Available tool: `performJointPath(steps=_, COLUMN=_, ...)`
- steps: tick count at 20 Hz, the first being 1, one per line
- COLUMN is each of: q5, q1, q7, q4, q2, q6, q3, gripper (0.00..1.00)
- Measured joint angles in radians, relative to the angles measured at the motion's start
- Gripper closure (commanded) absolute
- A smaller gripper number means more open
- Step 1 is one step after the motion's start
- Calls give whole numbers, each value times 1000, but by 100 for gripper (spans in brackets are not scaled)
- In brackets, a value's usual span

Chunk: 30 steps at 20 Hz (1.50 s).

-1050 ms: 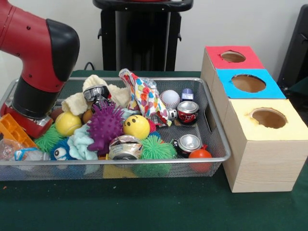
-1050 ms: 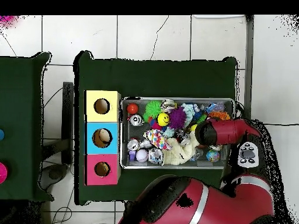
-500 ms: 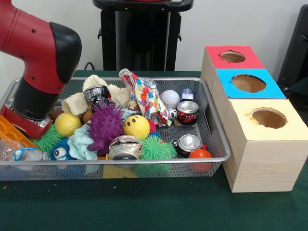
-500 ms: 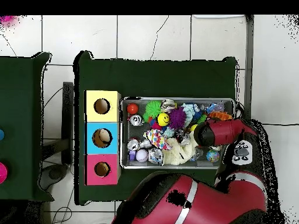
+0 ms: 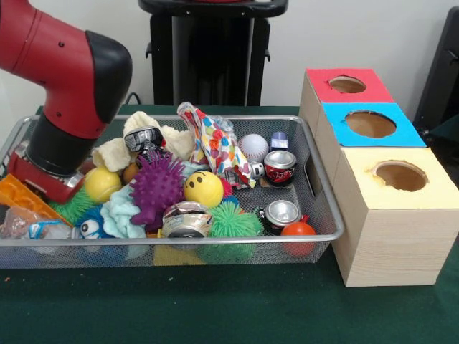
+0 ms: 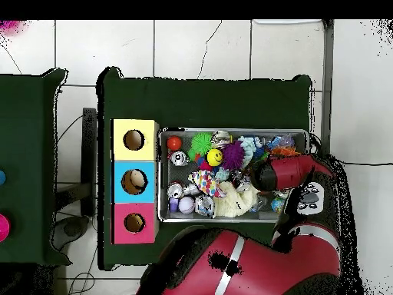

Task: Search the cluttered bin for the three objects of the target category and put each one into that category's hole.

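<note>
The robot's red and black arm (image 5: pixel 68 93) reaches down into the left end of the wire bin (image 5: pixel 319 215). Its gripper (image 5: pixel 43 183) is low among the toys, right by a yellow ball (image 5: pixel 102 183) and an orange plastic toy (image 5: pixel 21 197). The pictures do not show whether it is holding anything or not, so I cannot tell.

The bin is very full. In the front view there is a purple spiky ball (image 5: pixel 155 188), a yellow smiley ball (image 5: pixel 204 188), a green fuzzy ball (image 5: pixel 231 222), a baseball (image 5: pixel 253 147), some squashed cans like the red can (image 5: pixel 280 167) on the right, and a spotty party bag (image 5: pixel 215 147). I cannot tell which kind of thing is the one to find. The box with three holes (image 5: pixel 380 179) sits just right of the bin: a red hole far, a blue hole in the middle, a yellow hole near.

What could go wrong? The big arm is close to the left wall of the bin, so it might bump it and slide the bin. Toys are piled on each other, so a push could roll a ball away or bury what the robot wants. Round balls could also slip out of a grip.

The bin and box rest on a dark green table cover (image 5: pixel 229 308). From above, the floor is pale tiles (image 6: pixel 199 46).
</note>
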Motion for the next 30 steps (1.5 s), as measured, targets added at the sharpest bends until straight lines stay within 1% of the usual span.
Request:
performJointPath(steps=2, q5=13, q1=10, q7=0, q4=0, q2=-1, q6=18, q3=-5, gripper=100)
performJointPath(steps=6, q5=63, q1=57, q7=0, q4=0, q2=-5, q6=105, q3=-27, gripper=100)
performJointPath(steps=7, q5=80, q1=78, q7=0, q4=0, q2=-6, q6=141, q3=-38, gripper=100)
performJointPath(steps=11, q5=112, q1=115, q7=0, q4=-1, q2=-7, q6=194, q3=-61, gripper=100)
performJointPath(steps=15, q5=136, q1=136, q7=0, q4=-1, q2=-7, q6=211, q3=-81, gripper=100)
performJointPath(steps=23, q5=181, q1=151, q7=0, q4=-1, q2=-7, q6=211, q3=-107, gripper=100)
performJointPath(steps=25, q5=201, q1=154, q7=0, q4=-1, q2=-7, q6=221, q3=-115, gripper=100)
performJointPath(steps=30, q5=225, q1=155, q7=0, q4=-1, q2=-12, q6=264, q3=-123, gripper=100)
